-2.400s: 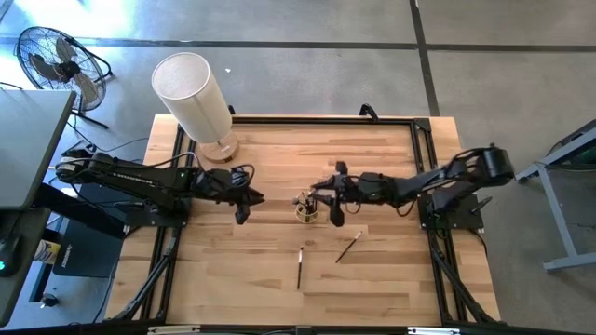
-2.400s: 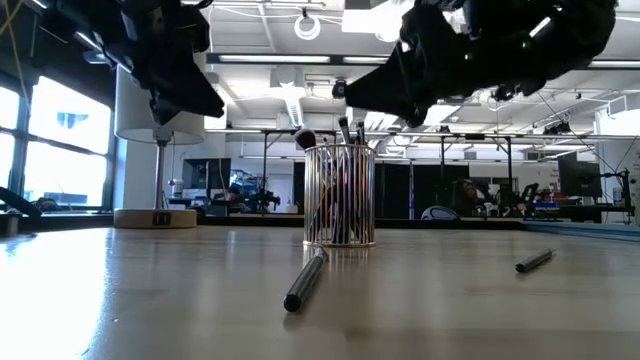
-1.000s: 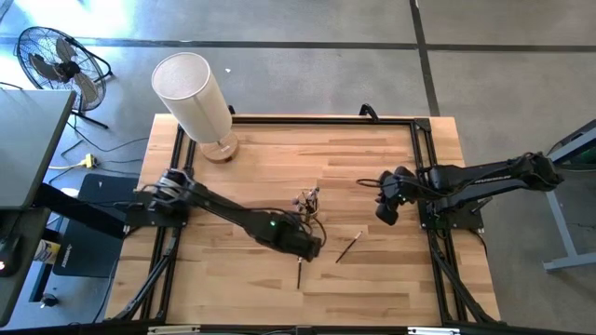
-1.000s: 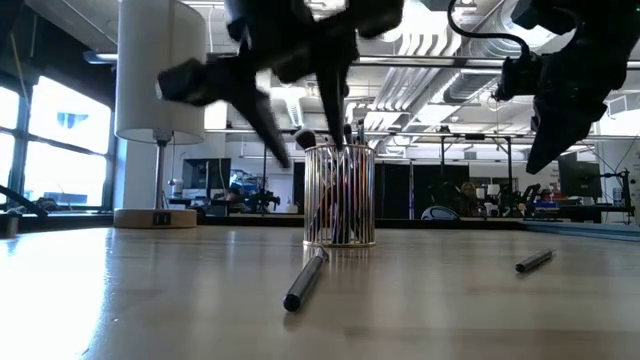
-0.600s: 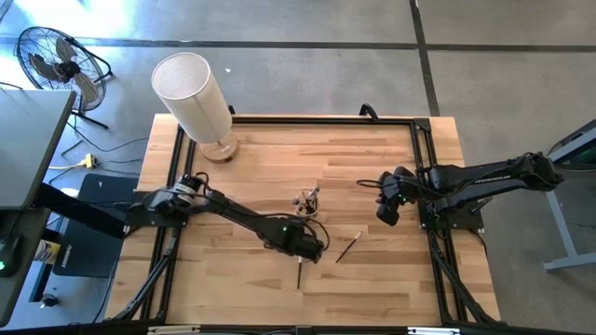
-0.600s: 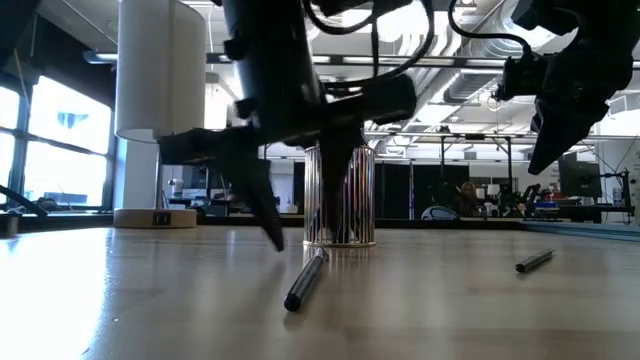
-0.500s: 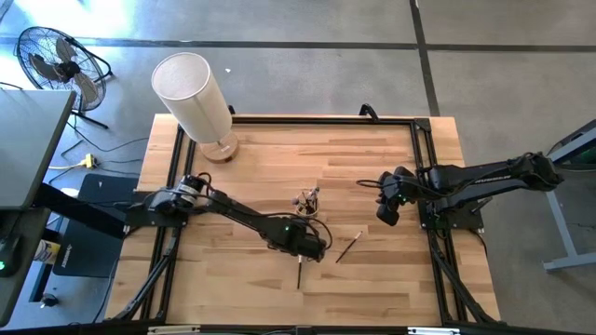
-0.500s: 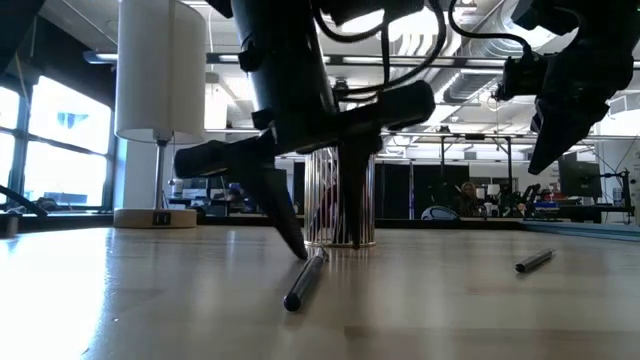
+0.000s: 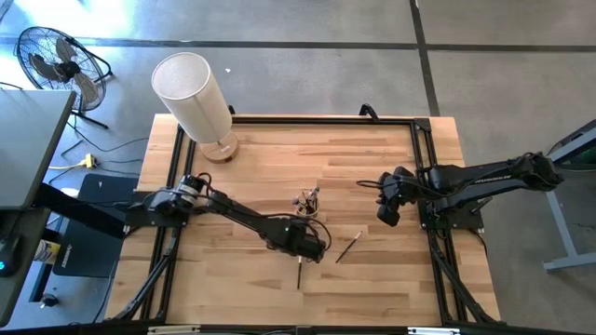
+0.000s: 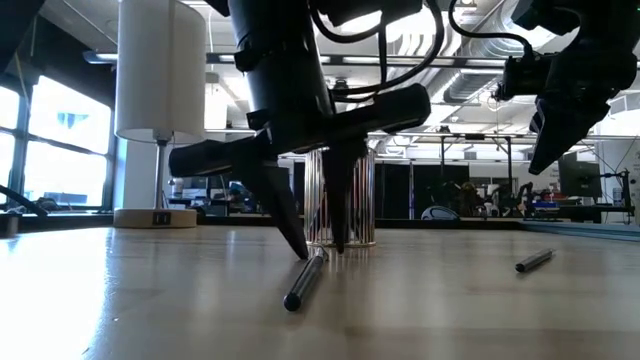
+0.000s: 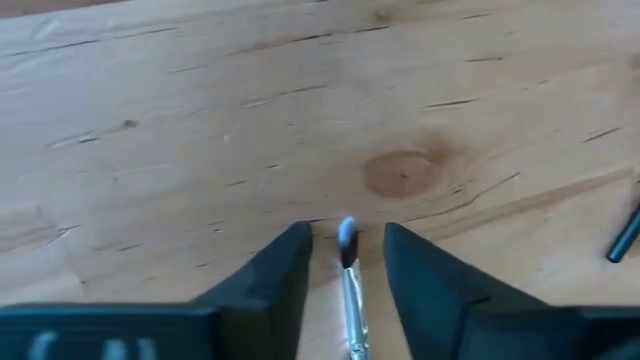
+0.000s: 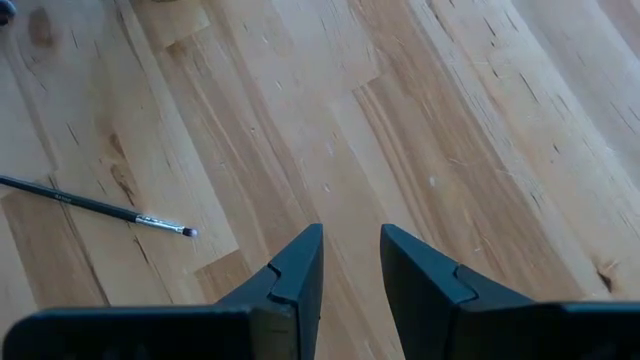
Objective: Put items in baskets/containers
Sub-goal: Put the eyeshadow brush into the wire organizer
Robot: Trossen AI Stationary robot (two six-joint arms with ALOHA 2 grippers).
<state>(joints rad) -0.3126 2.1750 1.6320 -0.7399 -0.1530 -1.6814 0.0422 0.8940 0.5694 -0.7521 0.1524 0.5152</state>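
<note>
A thin dark brush [image 9: 299, 272] lies flat on the wooden table, its pale bristle tip [image 11: 347, 233] toward the far side. My left gripper [image 9: 301, 252] points down over that end, open, with one finger on each side of the tip [image 10: 316, 256] and not touching it. A second brush [image 9: 348, 247] lies flat to the right. The small clear cup [image 9: 306, 204] stands behind the left gripper with several brushes upright in it. My right gripper [image 9: 386, 214] hangs open above the table's right part, off to the right of the second brush [image 12: 95, 205].
A tall white cylinder lamp [image 9: 194, 93] stands on a round base at the table's far left corner. A black frame [image 9: 419, 140] runs along the table's edges. Bare wood [image 9: 233, 288] lies near the front edge. A fan [image 9: 56, 60] stands on the floor off the table.
My left gripper has come down from the height of the cup's rim to the tabletop, shifting well to the right and toward the near edge. Its fingers now stand on either side of the lying brush's far end. The brush and the cup have not moved.
</note>
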